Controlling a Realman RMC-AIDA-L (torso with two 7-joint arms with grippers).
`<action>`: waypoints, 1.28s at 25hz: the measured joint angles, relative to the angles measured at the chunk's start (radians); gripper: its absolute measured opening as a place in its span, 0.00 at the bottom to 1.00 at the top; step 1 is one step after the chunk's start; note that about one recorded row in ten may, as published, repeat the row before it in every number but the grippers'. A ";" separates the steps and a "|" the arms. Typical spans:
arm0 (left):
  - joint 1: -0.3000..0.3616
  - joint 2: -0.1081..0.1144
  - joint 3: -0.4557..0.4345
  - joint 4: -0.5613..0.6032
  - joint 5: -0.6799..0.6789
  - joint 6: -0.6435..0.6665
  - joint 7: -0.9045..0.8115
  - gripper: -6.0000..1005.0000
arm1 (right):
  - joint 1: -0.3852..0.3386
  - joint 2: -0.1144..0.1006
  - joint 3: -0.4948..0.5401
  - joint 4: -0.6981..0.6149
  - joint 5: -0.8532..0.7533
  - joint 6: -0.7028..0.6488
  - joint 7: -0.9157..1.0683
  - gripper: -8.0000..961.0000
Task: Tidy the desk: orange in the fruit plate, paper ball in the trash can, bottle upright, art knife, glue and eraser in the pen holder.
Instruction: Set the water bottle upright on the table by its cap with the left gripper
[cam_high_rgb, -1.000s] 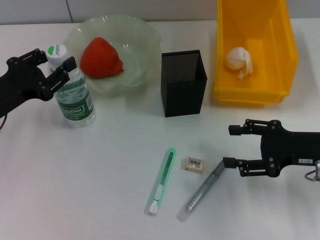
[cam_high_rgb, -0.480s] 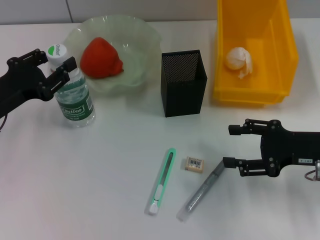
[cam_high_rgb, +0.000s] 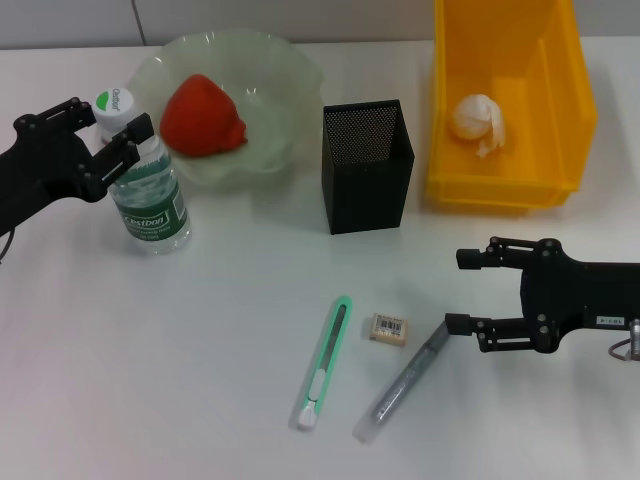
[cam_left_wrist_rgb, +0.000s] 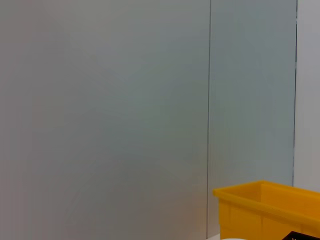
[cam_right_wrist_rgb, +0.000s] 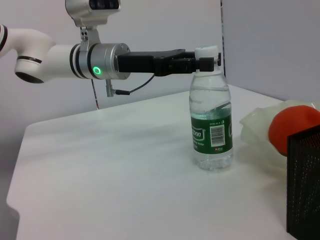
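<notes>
1. The left gripper (cam_high_rgb: 112, 128) held the neck of the upright clear plastic water bottle with a green label (cam_high_rgb: 148, 195), fingers closed around it just under the white cap.
2. The orange (cam_high_rgb: 203, 115) lay in the pale green glass fruit plate (cam_high_rgb: 290, 90).
3. The black mesh pen holder (cam_high_rgb: 367, 165) stood beside the plate.
4. The green art knife (cam_high_rgb: 325, 362), the small eraser (cam_high_rgb: 388, 328) and the grey glue stick (cam_high_rgb: 404, 382) lay on the white desk (cam_high_rgb: 200, 350).
5. The white paper ball (cam_high_rgb: 479, 122) sat in the yellow plastic trash bin (cam_high_rgb: 560, 120).
6. The right gripper (cam_high_rgb: 459, 292) hovered with jaws wide, near the glue's tip.

One bottle (cam_high_rgb: 147, 196). One orange (cam_high_rgb: 201, 115). One plate (cam_high_rgb: 275, 95). One holder (cam_high_rgb: 367, 166). One bin (cam_high_rgb: 560, 130). One paper ball (cam_high_rgb: 480, 122). One knife (cam_high_rgb: 323, 362). One eraser (cam_high_rgb: 388, 328). One glue (cam_high_rgb: 404, 382). Two grippers: left (cam_high_rgb: 98, 130), right (cam_high_rgb: 458, 291).
</notes>
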 joint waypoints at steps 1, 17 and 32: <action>0.000 0.000 0.000 0.000 0.000 0.000 0.000 0.44 | 0.000 0.000 0.000 0.000 0.000 0.000 0.000 0.83; 0.000 0.001 -0.007 0.004 0.000 0.002 0.000 0.44 | 0.001 0.000 0.000 0.000 0.000 0.000 0.000 0.83; 0.000 0.002 -0.013 0.006 -0.006 0.001 0.000 0.45 | 0.001 0.000 0.000 0.000 0.000 0.000 0.000 0.83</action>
